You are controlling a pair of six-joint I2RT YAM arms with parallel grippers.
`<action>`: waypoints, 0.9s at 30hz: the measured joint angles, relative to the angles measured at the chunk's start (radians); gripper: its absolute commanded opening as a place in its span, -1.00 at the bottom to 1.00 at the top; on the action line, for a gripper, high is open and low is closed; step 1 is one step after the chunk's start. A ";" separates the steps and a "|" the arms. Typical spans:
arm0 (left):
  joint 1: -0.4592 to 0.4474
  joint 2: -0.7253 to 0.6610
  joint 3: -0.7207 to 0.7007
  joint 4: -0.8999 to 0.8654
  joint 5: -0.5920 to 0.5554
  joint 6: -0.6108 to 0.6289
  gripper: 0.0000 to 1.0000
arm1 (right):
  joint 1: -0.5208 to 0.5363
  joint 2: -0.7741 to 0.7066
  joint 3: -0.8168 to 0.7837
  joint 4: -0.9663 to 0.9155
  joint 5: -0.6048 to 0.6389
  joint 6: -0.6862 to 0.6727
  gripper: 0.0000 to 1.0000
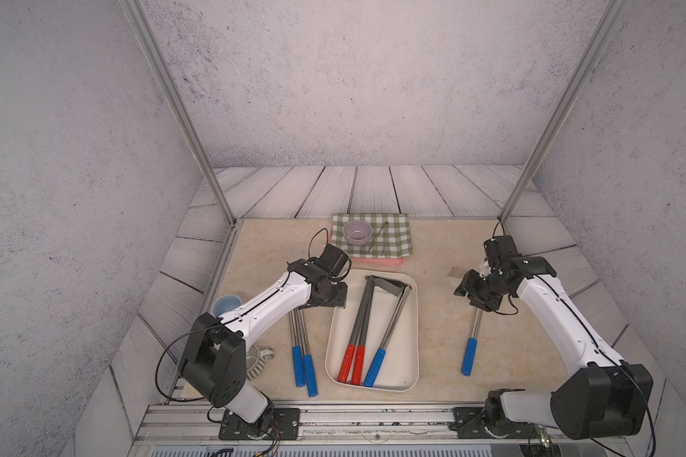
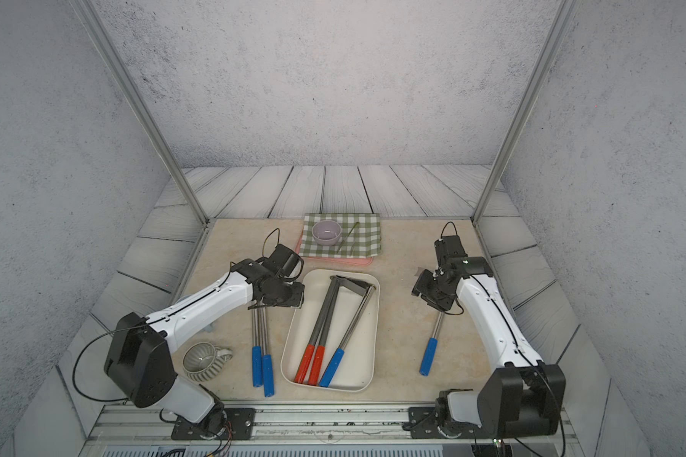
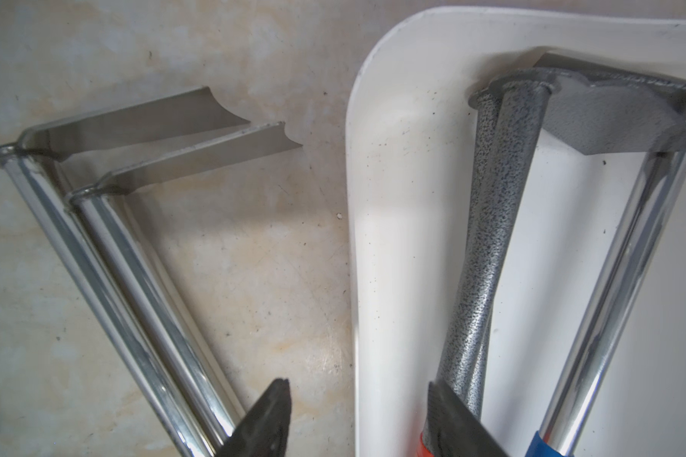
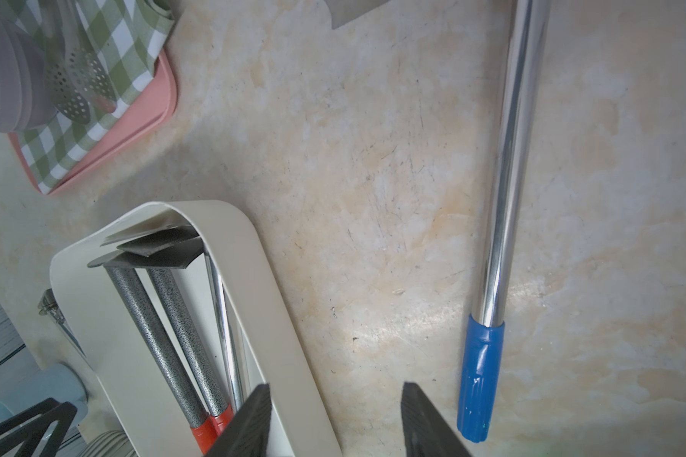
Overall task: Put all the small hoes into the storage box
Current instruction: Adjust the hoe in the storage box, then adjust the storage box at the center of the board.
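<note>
Hoe (image 4: pixel 507 178) just beside right fingers (image 4: pixel 424 423) | left fingers (image 3: pixel 266 419), right fingers: parted, empty

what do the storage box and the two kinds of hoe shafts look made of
Storage box: smooth cream plastic by its look, moulded rounded corners, faint sheen. Blue-handled hoe shafts: polished or chromed steel, mirror-like streaks. Red-handled hoe shafts: probably metal under speckled grey hammered-look paint. Blue grip: glossy plastic or rubber, unclear which.

Storage box (image 1: pixel 402 356) smooth plastic; blue-handled hoe (image 4: pixel 500 217) glossy chrome; red-handled hoes (image 1: pixel 360 316) speckled grey metal.
</note>
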 measured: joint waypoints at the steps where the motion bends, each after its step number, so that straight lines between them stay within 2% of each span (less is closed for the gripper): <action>1: 0.000 0.004 -0.001 0.000 0.000 0.000 0.17 | -0.001 0.000 0.000 0.001 0.000 -0.006 0.11; 9: 0.001 0.082 -0.012 0.002 0.021 -0.005 0.03 | -0.003 0.000 -0.001 0.007 -0.010 -0.029 0.11; 15: 0.001 0.156 -0.011 0.010 0.059 -0.030 -0.36 | -0.003 0.000 -0.013 0.010 -0.023 -0.037 0.11; 18: 0.001 0.165 -0.005 0.022 0.087 -0.045 -0.49 | -0.005 0.000 -0.016 0.008 -0.022 -0.045 0.11; 22: 0.003 0.167 0.002 0.025 0.103 -0.071 -0.59 | -0.005 0.005 -0.016 -0.002 -0.001 -0.058 0.14; 27: 0.003 0.187 0.024 0.017 0.111 -0.094 -0.61 | -0.013 0.031 -0.016 -0.032 0.063 -0.072 0.20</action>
